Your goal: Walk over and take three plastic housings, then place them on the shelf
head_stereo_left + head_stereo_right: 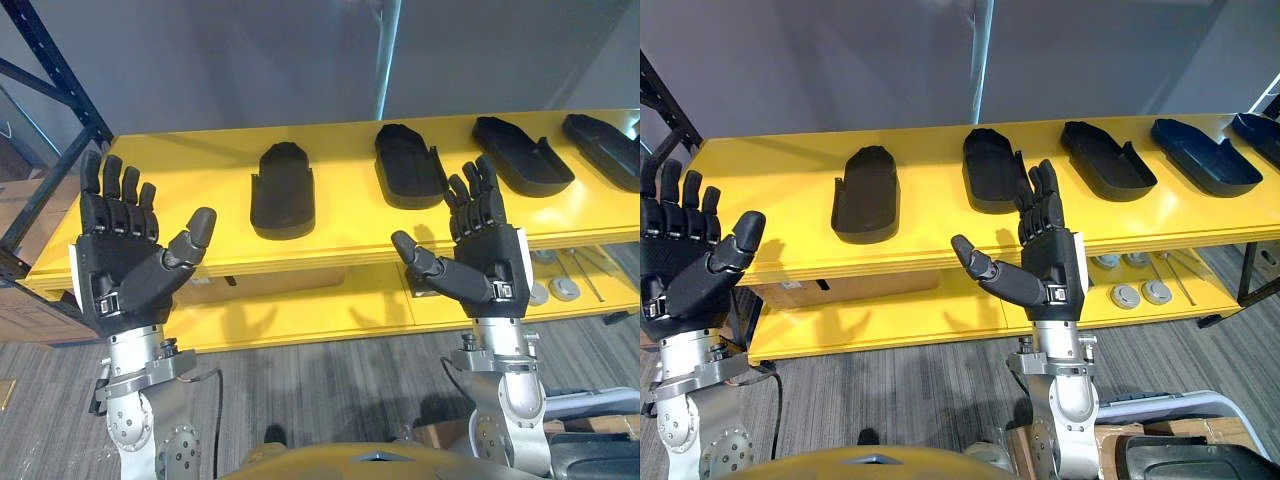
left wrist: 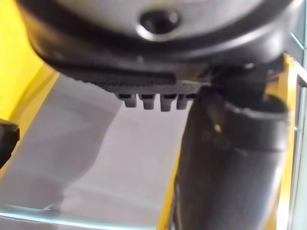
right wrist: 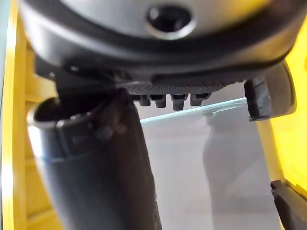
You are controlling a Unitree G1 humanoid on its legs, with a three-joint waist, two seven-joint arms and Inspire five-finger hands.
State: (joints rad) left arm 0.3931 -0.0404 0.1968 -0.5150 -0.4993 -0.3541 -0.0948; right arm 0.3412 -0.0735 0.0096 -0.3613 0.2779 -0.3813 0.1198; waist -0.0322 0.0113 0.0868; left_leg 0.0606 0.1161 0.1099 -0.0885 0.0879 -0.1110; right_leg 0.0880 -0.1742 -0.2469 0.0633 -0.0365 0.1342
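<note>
Several black plastic housings lie in a row on the yellow shelf top [image 1: 200, 170]. One housing [image 1: 282, 190] is left of centre, another housing [image 1: 408, 165] sits just beyond my right hand, and a third housing [image 1: 522, 155] is further right. My left hand [image 1: 125, 255] is raised, palm up, fingers straight, in front of the shelf's left end, holding nothing. Also raised and open, my right hand [image 1: 487, 250] is in front of the shelf edge, empty, with its fingertips overlapping the second housing's near end in the view.
A dark blue rack upright [image 1: 55, 70] stands at the shelf's left end. A lower yellow shelf [image 1: 970, 310] holds round grey parts [image 1: 1140, 293] at the right and a cardboard box [image 1: 840, 285] at the left. Grey wood-pattern floor [image 1: 320, 380] lies between me and the shelf.
</note>
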